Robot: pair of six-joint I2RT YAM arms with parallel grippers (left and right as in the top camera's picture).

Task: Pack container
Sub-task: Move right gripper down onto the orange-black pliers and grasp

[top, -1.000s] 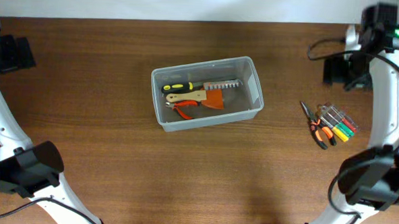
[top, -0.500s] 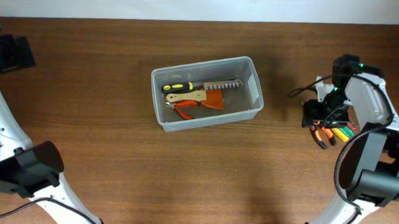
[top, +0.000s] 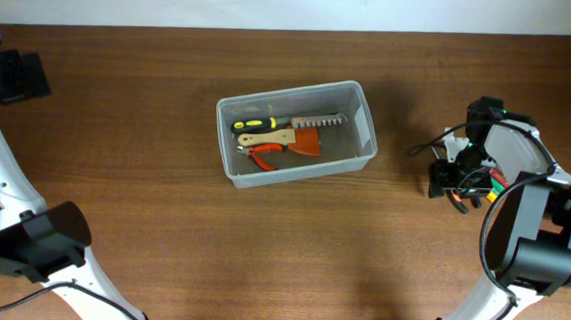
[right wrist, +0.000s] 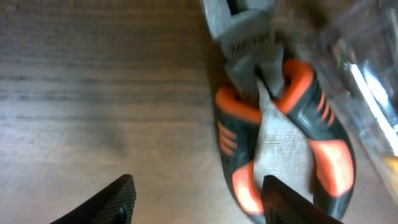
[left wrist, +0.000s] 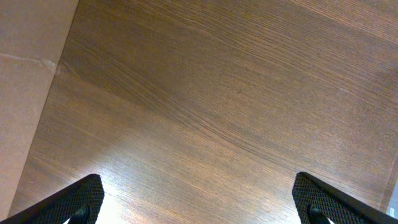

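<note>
The clear plastic container [top: 366,120] sits mid-table and holds a small saw, a yellow-handled tool and orange-handled pliers. At the right, orange-and-black pliers [right wrist: 283,134] lie on the wood beside a clear case of coloured bits [right wrist: 367,68]. My right gripper [top: 455,182] hangs low over these pliers with its fingers open [right wrist: 199,202]; one handle lies between the fingers, close to the right one. My left gripper [left wrist: 199,202] is open over bare wood; in the overhead view it is at the far left edge.
The left arm's forearm and black gripper are at the far left edge. The right arm's cable [top: 431,142] loops beside the gripper. A pale surface [left wrist: 28,74] borders the table in the left wrist view.
My right arm swung down from the back right corner to the pliers and bit case, then shifted slightly lower and left over them. The left arm and the container have not moved.
</note>
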